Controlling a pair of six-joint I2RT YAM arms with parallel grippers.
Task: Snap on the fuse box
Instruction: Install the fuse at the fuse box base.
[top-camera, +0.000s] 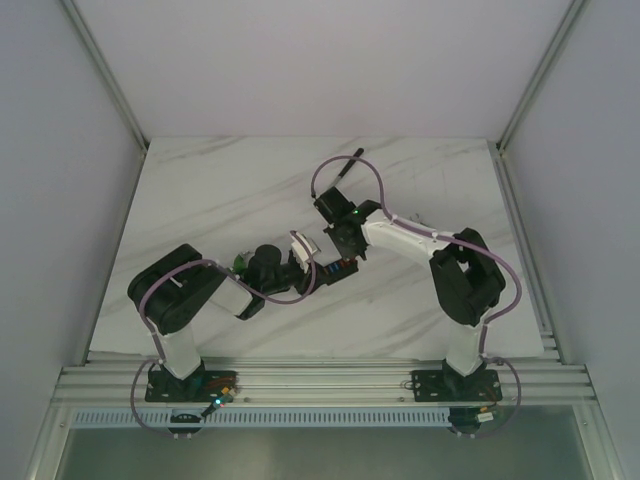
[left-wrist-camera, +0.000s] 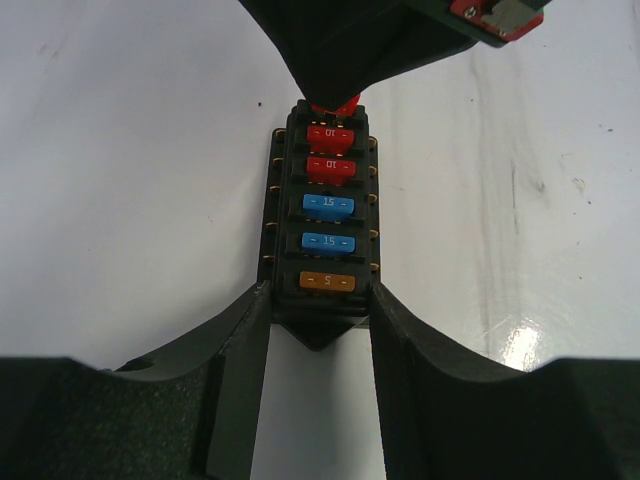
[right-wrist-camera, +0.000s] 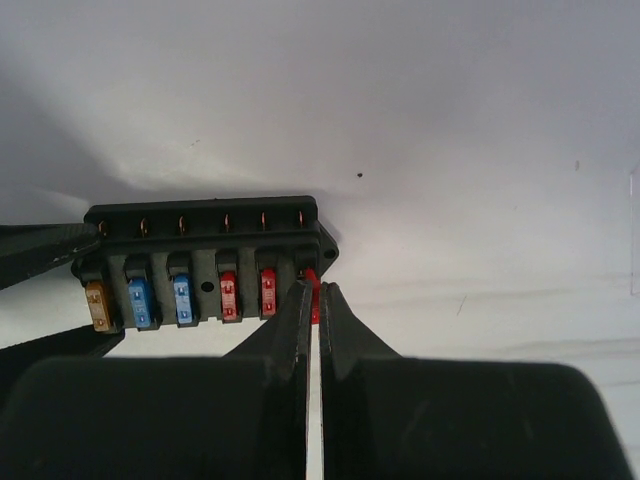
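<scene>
White marble bench (top-camera: 200, 200): its edges and the enclosure walls (top-camera: 60, 150) sit well apart from both my claws, which meet mid-bench. My left claw (left-wrist-camera: 320, 310) is clamped across the near end of the fuse box (left-wrist-camera: 285, 230), and the box runs straight out ahead of it. The body is black with one row of fuses: amber nearest, then two blue, then two red. My right claw (right-wrist-camera: 314, 295) is clenched on a red fuse (right-wrist-camera: 312, 288) at the far end slot.
</scene>
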